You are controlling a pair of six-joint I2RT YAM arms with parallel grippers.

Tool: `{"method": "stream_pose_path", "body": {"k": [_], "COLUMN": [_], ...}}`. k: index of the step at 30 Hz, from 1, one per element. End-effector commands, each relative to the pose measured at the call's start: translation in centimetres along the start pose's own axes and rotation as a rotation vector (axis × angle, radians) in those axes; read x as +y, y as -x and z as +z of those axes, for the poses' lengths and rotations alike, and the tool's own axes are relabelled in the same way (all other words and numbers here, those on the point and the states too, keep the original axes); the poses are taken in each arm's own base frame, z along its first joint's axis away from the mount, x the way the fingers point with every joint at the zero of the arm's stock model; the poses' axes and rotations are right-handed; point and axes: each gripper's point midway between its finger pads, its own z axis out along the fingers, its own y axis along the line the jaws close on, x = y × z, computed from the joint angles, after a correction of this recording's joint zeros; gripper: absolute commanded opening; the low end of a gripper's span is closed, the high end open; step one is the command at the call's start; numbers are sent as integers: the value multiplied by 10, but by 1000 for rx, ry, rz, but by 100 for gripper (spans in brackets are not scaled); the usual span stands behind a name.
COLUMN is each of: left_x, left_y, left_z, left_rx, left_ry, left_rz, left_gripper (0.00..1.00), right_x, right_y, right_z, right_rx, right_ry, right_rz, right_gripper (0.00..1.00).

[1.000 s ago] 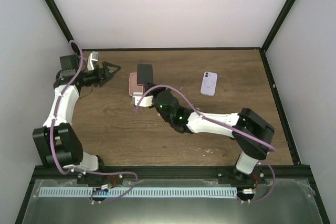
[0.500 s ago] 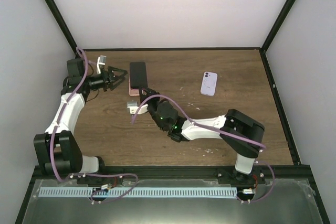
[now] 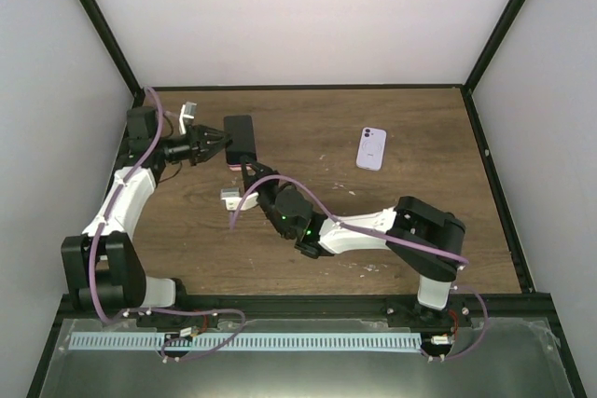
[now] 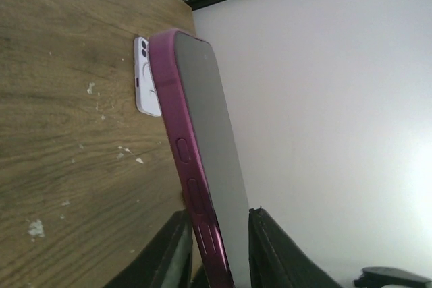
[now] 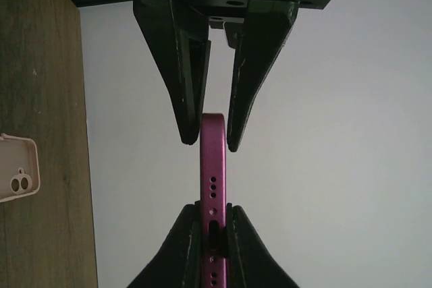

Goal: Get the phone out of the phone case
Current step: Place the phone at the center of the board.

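Note:
The phone [image 3: 241, 137], dark screen up, is magenta with no case on and is held in the air over the back left of the table. My right gripper [image 3: 248, 171] is shut on its bottom edge, fingers on either side of the charging port [image 5: 212, 206]. My left gripper [image 3: 222, 141] comes in from the left. Its fingers [image 4: 217, 212] are closing on either side of the phone's long side edge. In the right wrist view the same fingertips [image 5: 189, 133] flank the phone's side edge.
A lilac phone [image 3: 371, 147] lies camera side up at the back right; the left wrist view shows it behind the held phone [image 4: 143, 75]. An empty beige case [image 5: 17, 177] lies on the wood below. The enclosure's back wall stands close behind.
The right arm has carried the phone left and toward the left gripper. The left gripper has moved right to the phone and is closing from wide open onto its edge.

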Motion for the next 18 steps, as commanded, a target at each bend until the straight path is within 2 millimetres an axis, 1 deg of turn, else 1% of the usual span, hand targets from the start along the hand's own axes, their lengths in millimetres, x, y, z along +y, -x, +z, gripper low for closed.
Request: {"method": "stream_pose_path", "body": {"k": [1,6,8,9,12,13,16,18], "left_x": [4,7,8,9,18,22,39,53], "left_y": [-5,-8,-9,-10,-13,-14,-18,-22], "left_z": [2,2,2,1,-2,-3,-7,-10], "left_rx": [14,20,23,22,19,19,32,49], "left_ry": [-18,-23,-24,-23,-11,-5,23,49], "left_rz": [-13,-29,-32,-33,-39,-40,-42,-66], "left_gripper": [21,7,2,0,0,0,0,0], "right_x": [-31,-31,-30,-28,-18,-12,16,31], "right_y": [7,9,8,9,7,7,9,9], "right_z": [0,0,0,-1,-4,-5,-11,-14], "right_rx": [-4,-6,-5,-6,-8,-12,-28,-30], "right_ry": [-104,-106,-99,-91,-46,-16,130,211], "right_rz": [64,74,78,81,94,102,121,140], "right_gripper": [1,3,7,12,24,30,56,68]}}
